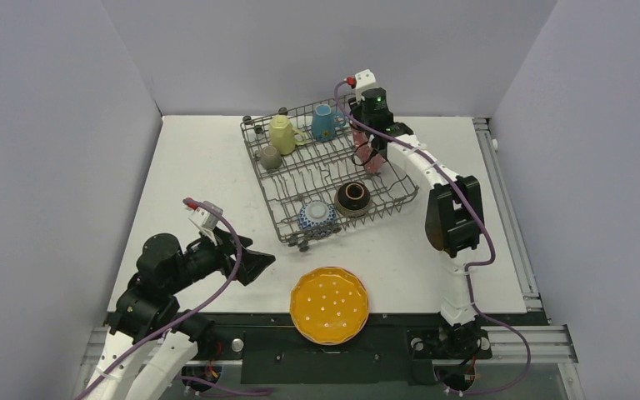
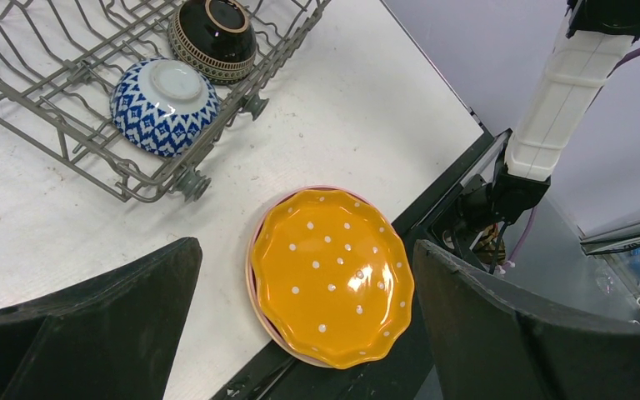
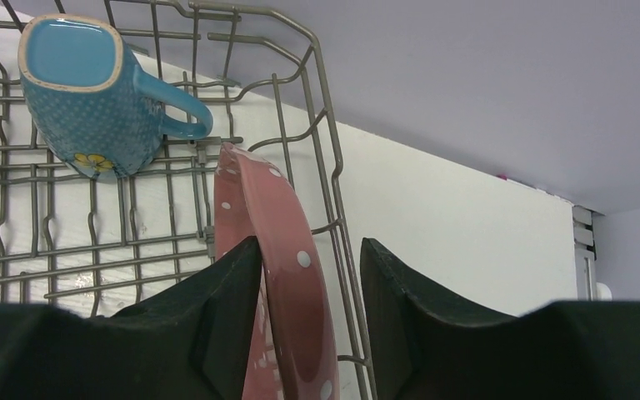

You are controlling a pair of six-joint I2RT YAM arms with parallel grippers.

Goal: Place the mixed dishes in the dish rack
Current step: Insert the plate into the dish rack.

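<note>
The pink white-dotted plate (image 3: 279, 250) is standing on edge in the dish rack (image 1: 312, 171), at about 2 o'clock from the rack's middle and close beside its right rim. The right gripper (image 3: 310, 246) is reaching down over it with its jaws set narrowly around the rim. In the right wrist view the left finger is looking as if it touches the plate, while a strip of rack wire is showing between the plate and the other finger, so the jaws are not clamping it.

The light-blue mug (image 3: 83, 92) is standing upside down at 12 o'clock in the rack, just left of the pink plate. The pale-yellow mug (image 1: 282, 133) is sitting at 11 o'clock and the small olive mug (image 1: 271, 157) at 10 o'clock. The dark-brown bowl (image 2: 214, 37) and the blue-white patterned bowl (image 2: 165, 104) are resting upside down side by side at the rack's near edge, around 5 and 6 o'clock.

The orange plate (image 2: 332, 275) is lying flat on the table (image 1: 200, 183) at 6 o'clock from the rack, well apart from it and overhanging the near edge. It is resting on another plate, whose pale rim (image 2: 251, 279) is peeking out.

The left gripper (image 2: 306, 243) is hanging at 9 o'clock from the orange plate, its jaws spread wide and holding nothing.
</note>
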